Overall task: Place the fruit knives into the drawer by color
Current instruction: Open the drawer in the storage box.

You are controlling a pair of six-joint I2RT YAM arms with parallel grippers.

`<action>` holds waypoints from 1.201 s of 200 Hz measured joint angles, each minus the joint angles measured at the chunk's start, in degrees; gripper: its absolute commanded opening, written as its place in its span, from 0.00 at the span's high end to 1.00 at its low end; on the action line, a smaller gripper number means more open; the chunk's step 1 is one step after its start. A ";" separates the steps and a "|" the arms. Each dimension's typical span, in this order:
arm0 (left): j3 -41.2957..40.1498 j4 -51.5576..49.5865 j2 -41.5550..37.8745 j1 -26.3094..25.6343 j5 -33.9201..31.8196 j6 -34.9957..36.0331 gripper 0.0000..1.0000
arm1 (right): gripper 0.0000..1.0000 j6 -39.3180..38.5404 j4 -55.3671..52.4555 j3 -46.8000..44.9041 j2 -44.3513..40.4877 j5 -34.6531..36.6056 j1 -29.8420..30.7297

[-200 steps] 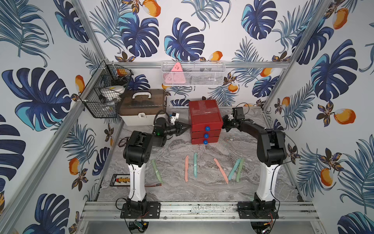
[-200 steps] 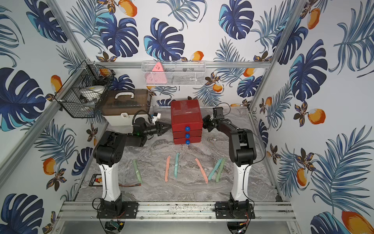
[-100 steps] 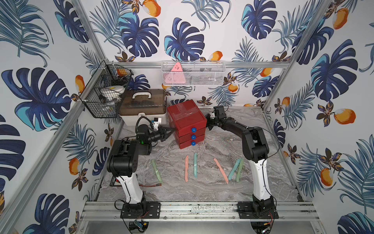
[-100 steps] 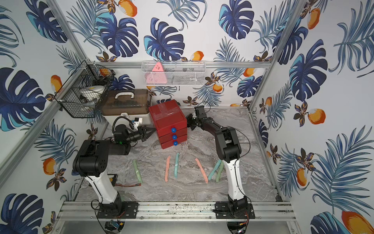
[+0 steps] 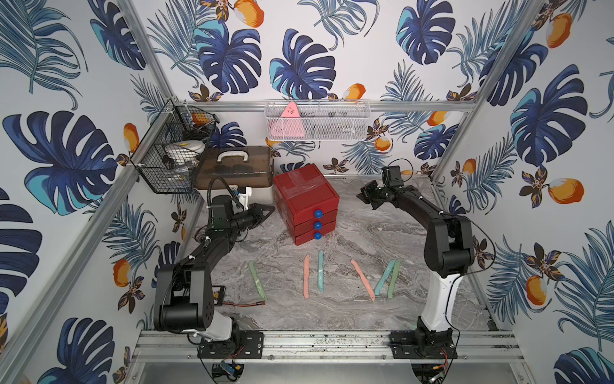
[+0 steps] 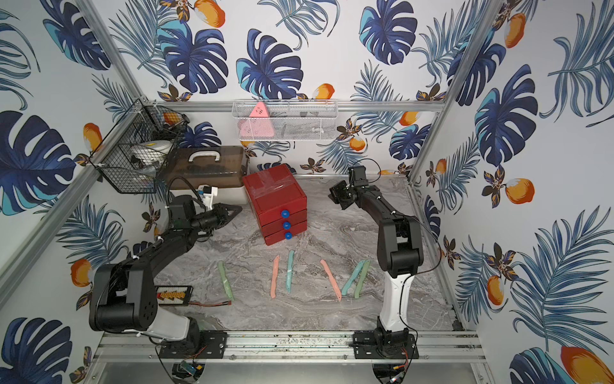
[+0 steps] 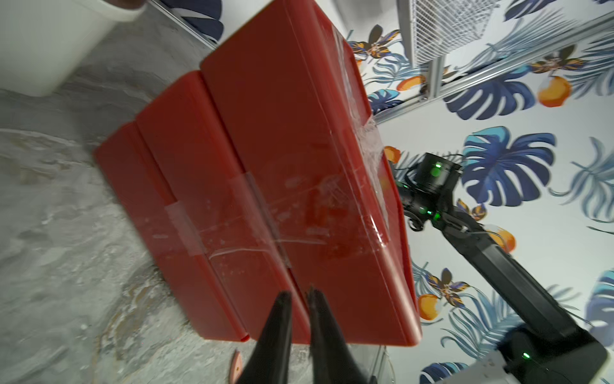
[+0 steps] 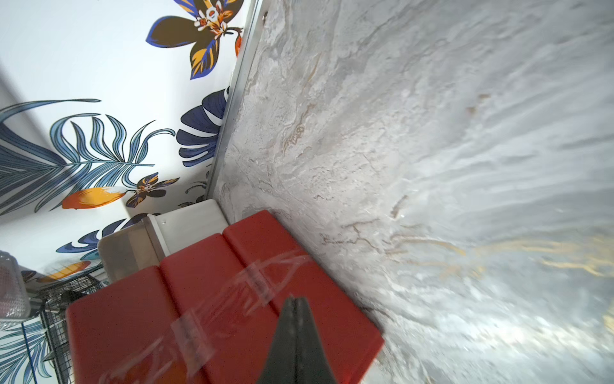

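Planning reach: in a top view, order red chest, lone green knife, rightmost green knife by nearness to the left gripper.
From the left gripper:
1. red chest, alongside
2. lone green knife, left side
3. rightmost green knife, far right

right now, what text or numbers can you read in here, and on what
None can be read.
black card by the left arm's base: orange marks, too small
pink triangle in the wire basket: dark marks, too blurred
red drawer chest: clear tape, no label

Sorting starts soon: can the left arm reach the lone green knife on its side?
Probably yes: the green knife lies in the open, apart from the others, and the left gripper, beside the drawer, holds nothing.
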 measured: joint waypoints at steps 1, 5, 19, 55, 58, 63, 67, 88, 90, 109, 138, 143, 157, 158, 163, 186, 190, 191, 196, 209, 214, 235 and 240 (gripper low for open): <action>0.31 -0.96 -0.13 0.00 -0.35 0.55 0.78 | 0.82 -0.07 -0.07 -0.17 -0.24 -0.02 0.00; 0.96 -3.30 -0.46 0.00 -1.18 1.84 0.76 | 0.76 -0.46 -0.33 -1.03 -1.31 -0.09 -0.02; 3.02 -11.17 -1.99 -0.11 -4.17 6.58 0.64 | 0.63 -1.79 -0.07 -5.01 -5.90 -0.94 0.39; 7.48 -21.64 -3.82 -1.49 -10.56 12.07 0.33 | 0.43 -2.05 5.70 -20.00 -18.86 -5.29 3.50; 7.89 -22.10 -3.87 -1.81 -11.19 12.07 0.31 | 0.41 -1.92 6.62 -21.00 -19.58 -5.68 3.80; 8.66 -22.80 -4.04 -2.64 -12.39 12.11 0.26 | 0.39 -1.64 7.89 -22.51 -20.72 -6.27 4.44; 9.14 -23.06 -4.20 -3.19 -13.07 12.11 0.23 | 0.37 -0.92 8.76 -23.56 -21.51 -6.73 4.94; 13.00 -23.85 -4.74 -9.11 -18.21 12.24 0.14 | 0.32 1.77 14.84 -28.17 -23.93 -8.96 7.61; 13.33 -23.96 -4.70 -9.62 -18.49 12.24 0.13 | 0.31 2.14 15.34 -28.41 -23.96 -9.18 7.89; 19.06 -25.55 -2.64 -15.74 -22.27 12.28 0.08 | 0.25 4.37 19.26 -29.14 -23.69 -10.80 10.10; 27.06 -29.03 1.11 -23.45 -26.23 12.20 0.01 | 0.13 7.15 25.24 -29.62 -22.32 -11.58 13.42; 28.04 -29.55 1.57 -24.17 -26.18 12.15 0.01 | 0.12 7.17 26.23 -30.01 -22.16 -11.58 13.94; 30.51 -30.03 3.10 -24.83 -26.23 11.32 0.01 | 0.11 8.76 29.14 -31.36 -21.53 -11.54 14.80; 30.80 -30.08 3.32 -24.83 -26.21 11.17 0.01 | 0.11 8.79 29.29 -31.43 -21.49 -11.54 14.82; 31.78 -30.23 4.13 -24.87 -26.18 10.27 0.01 | 0.12 9.38 30.12 -31.85 -21.11 -11.41 15.02; 36.98 -32.76 7.96 -25.09 -24.52 8.63 0.01 | 0.19 12.04 34.34 -33.55 -19.30 -9.88 16.44; 37.77 -33.24 8.39 -25.14 -24.24 8.63 0.01 | 0.20 12.50 34.86 -33.59 -19.06 -9.66 16.81; 37.90 -33.33 8.46 -25.14 -24.17 8.63 0.01 | 0.21 12.68 35.04 -33.62 -18.99 -9.62 16.94; 38.88 -33.79 8.96 -25.11 -23.76 8.63 0.01 | 0.23 12.98 35.87 -33.62 -18.73 -9.25 17.31; 41.40 -34.80 10.38 -24.85 -22.71 8.63 0.01 | 0.28 13.16 38.56 -33.62 -18.23 -8.76 18.16; 42.21 -34.97 11.02 -24.74 -22.10 8.63 0.01 | 0.30 13.60 39.67 -33.64 -18.05 -8.50 18.47; 43.25 -35.78 13.35 -24.13 -20.74 8.63 0.01 | 0.33 14.45 42.97 -33.64 -17.18 -7.06 19.34; 43.01 -36.04 13.68 -24.02 -20.46 8.63 0.01 | 0.33 14.51 43.52 -33.64 -16.96 -6.56 19.50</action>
